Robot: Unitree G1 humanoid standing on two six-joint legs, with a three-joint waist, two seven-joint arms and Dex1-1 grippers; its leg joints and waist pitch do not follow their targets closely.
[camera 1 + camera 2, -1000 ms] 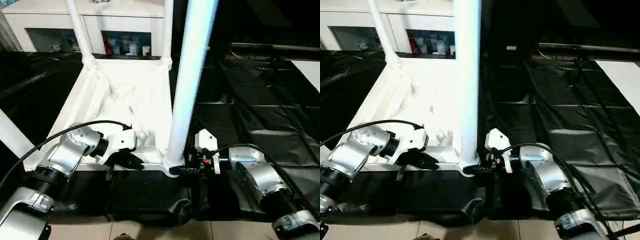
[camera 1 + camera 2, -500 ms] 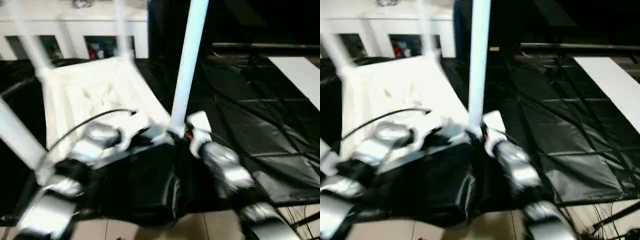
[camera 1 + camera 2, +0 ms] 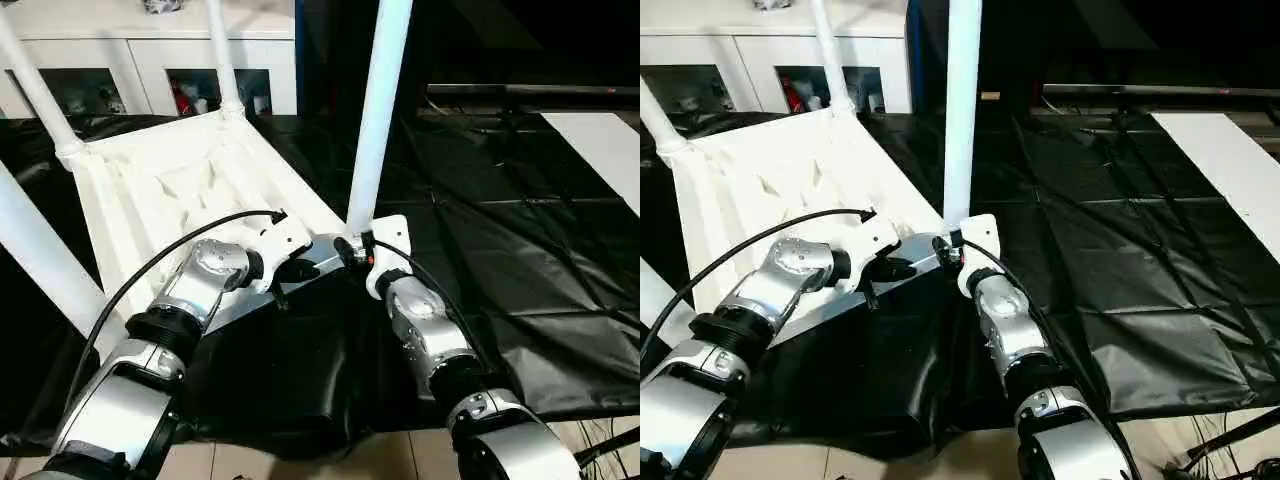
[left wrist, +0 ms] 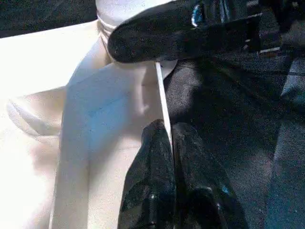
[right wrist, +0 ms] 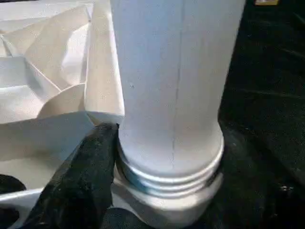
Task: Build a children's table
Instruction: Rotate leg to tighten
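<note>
**Ana:** Four legs stand up from the upturned table [image 3: 190,190], which lies with its underside up on the black sheet [image 3: 520,250] in front of the white cabinet [image 3: 150,40]. What worries you from here?

**Ben:** The near leg [image 3: 378,110]. In the right wrist view its base sits in the corner socket [image 5: 167,198], but I can't judge whether it is fully home. If it is only part way in, a sideways push from the right gripper [image 3: 952,252] could tilt it or lever it out. The thin rim is the other risk: a hard pull could flex it or slide the whole table across the sheet.

**Ana:** Where are the grippers against it?

**Ben:** The left gripper [image 4: 167,138] has its fingers pressed together on the thin edge [image 4: 161,90] of the tabletop, right beside that corner. The right one is at the foot of the near leg, one black finger [image 5: 93,157] lying against the leg just above the socket. Whether its fingers clamp the leg or merely stand spread around it, I cannot tell.

**Ana:** So both meet at one corner?

**Ben:** Yes, the near right corner, almost touching each other.
</note>
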